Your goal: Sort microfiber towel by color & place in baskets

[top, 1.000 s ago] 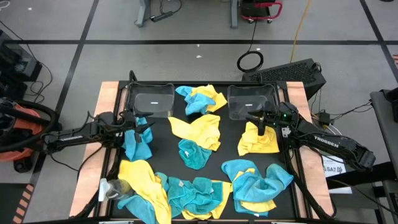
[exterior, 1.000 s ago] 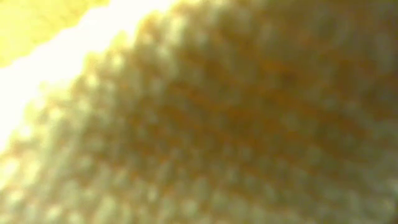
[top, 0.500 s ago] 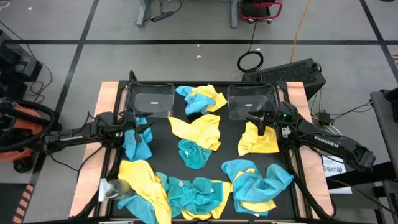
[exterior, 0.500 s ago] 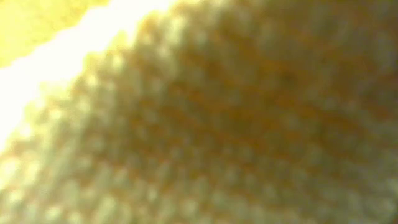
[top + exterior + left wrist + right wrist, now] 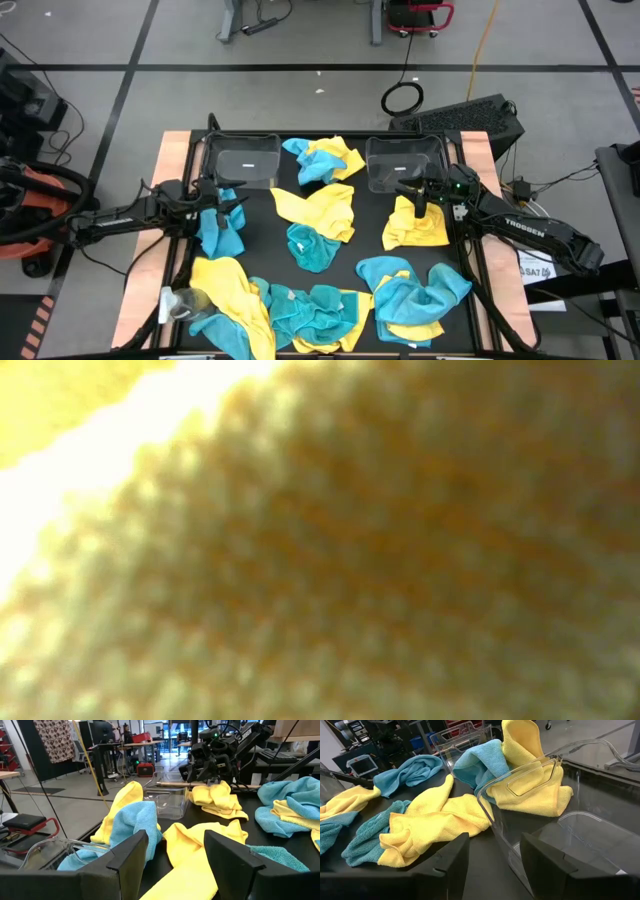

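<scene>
White lettering reading "TROSSEN" runs along the right arm (image 5: 524,228) in the overhead view, while a printed white sheet (image 5: 537,268) beside the table's right edge carries marks too small to make out.

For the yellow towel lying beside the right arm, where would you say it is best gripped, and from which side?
I would take the yellow towel from straight above, pinching the raised fold at its end nearest the right basket. It lies crumpled on the table, so a ridge should give the fingers more than its flat edges. The right hand, open, hovers there.
</scene>
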### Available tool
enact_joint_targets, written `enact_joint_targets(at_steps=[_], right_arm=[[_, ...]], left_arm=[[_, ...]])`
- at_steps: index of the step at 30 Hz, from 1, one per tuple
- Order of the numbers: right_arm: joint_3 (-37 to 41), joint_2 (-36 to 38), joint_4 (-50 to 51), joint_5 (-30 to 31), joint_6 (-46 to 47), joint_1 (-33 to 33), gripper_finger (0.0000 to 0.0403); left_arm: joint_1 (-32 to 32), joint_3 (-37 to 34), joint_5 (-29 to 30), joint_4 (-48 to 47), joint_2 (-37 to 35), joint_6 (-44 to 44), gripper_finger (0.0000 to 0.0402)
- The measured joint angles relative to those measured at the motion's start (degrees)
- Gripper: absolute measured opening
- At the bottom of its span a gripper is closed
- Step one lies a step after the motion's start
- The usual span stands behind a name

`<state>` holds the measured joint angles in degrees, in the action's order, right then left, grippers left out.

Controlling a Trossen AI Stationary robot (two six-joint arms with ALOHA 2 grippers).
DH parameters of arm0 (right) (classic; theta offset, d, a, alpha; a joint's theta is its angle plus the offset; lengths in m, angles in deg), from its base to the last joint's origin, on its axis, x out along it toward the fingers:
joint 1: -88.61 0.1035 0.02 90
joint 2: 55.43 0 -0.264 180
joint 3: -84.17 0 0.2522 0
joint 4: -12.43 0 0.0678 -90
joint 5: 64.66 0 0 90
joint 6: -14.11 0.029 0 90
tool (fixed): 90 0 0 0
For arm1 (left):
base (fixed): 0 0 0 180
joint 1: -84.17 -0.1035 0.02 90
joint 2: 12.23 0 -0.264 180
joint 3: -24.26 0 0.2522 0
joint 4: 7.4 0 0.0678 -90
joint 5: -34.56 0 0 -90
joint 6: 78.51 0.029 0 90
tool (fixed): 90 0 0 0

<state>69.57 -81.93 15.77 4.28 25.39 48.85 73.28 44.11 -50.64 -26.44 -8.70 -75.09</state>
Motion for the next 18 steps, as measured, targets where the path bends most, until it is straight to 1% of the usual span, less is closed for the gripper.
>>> enact_joint_targets(at_steps=[18], right_arm=[[0.0,0.0,-0.03,0.0,0.69,0.01,0.0169]], left_arm=[[-0.02,0.02,0.0,0.0,0.0,0.0,0.0207]])
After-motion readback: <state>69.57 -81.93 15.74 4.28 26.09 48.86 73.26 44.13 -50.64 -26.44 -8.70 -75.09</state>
